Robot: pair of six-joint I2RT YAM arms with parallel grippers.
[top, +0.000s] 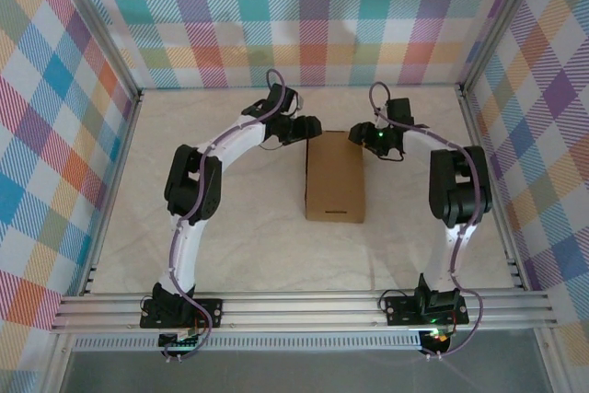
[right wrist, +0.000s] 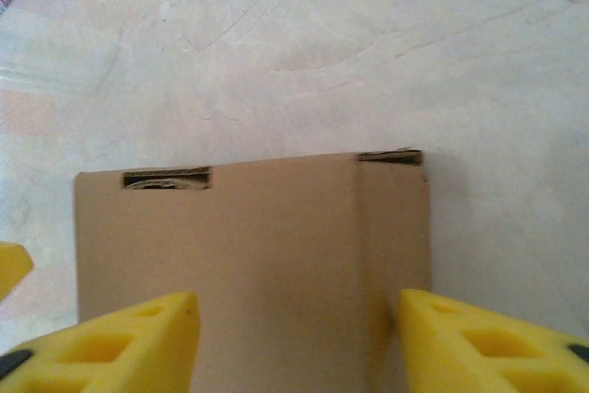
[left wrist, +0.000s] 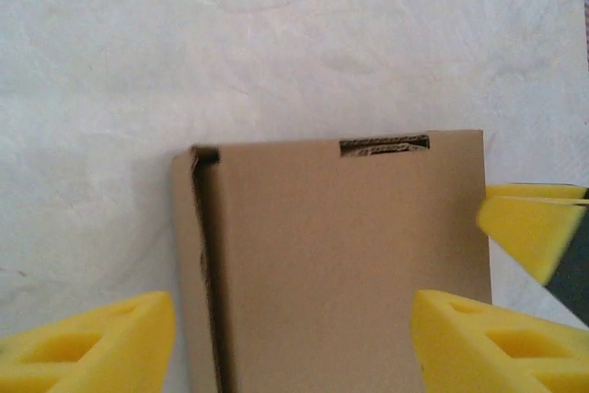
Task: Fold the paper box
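The bottom edge cuts off the near end of the paper box [left wrist: 350, 264] in both wrist views. Bases of the left gripper [left wrist: 293, 329] fingers [left wrist: 92, 347] are cropped.

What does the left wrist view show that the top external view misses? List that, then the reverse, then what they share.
Left wrist: a cut slot along the end edge of the paper box, a dark gap down its left corner seam, and the left gripper open, with its yellow fingers spread wide at the box.
Top external: the left arm and right arm whole, curving in to the box's far end, the box's full length, and the plaid walls.
Shared: the brown box lying closed on the pale table.
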